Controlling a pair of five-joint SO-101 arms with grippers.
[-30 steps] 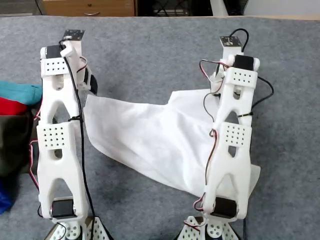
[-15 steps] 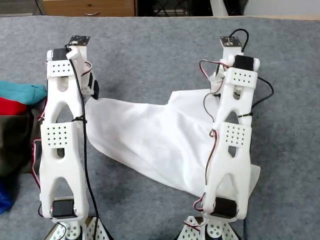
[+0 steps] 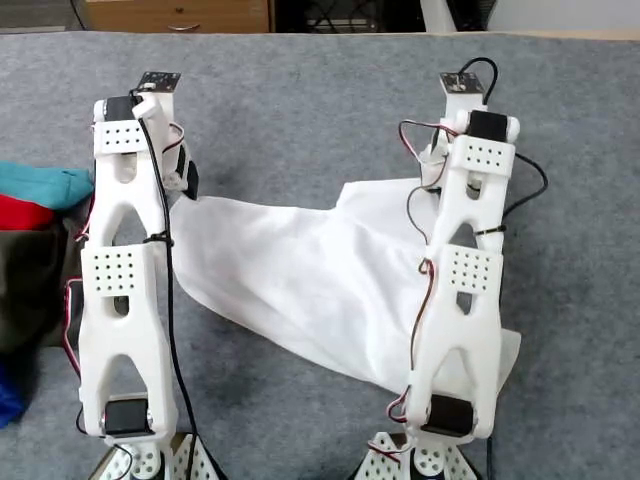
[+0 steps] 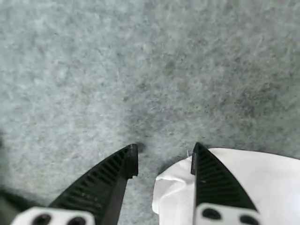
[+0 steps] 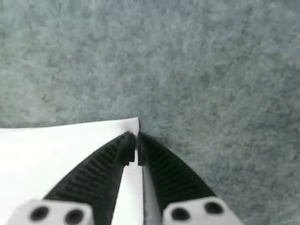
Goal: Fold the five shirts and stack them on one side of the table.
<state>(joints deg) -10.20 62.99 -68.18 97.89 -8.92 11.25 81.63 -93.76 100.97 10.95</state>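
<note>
A white shirt (image 3: pixel 310 280) lies crumpled and partly spread on the grey table between the two arms. My left gripper (image 4: pixel 164 152) is open just above the table, its fingers straddling the shirt's far-left corner (image 4: pixel 171 190), which rests against one finger. In the high view this gripper (image 3: pixel 186 180) sits at the shirt's upper left tip. My right gripper (image 5: pixel 135 140) is shut on the shirt's edge (image 5: pixel 61 150), close to a corner. From above, it (image 3: pixel 436 172) is at the shirt's far right corner, and the right arm covers part of the cloth.
A pile of clothes, teal (image 3: pixel 40 184), red (image 3: pixel 22 212), dark olive (image 3: pixel 28 290) and blue (image 3: pixel 8 396), lies at the table's left edge. A wooden drawer unit (image 3: pixel 180 15) stands beyond the far edge. Bare grey felt lies beyond the shirt.
The left arm has drawn back slightly and shifted slightly right, over the shirt's left corner. The right arm and the rest of the shirt have stayed put.
</note>
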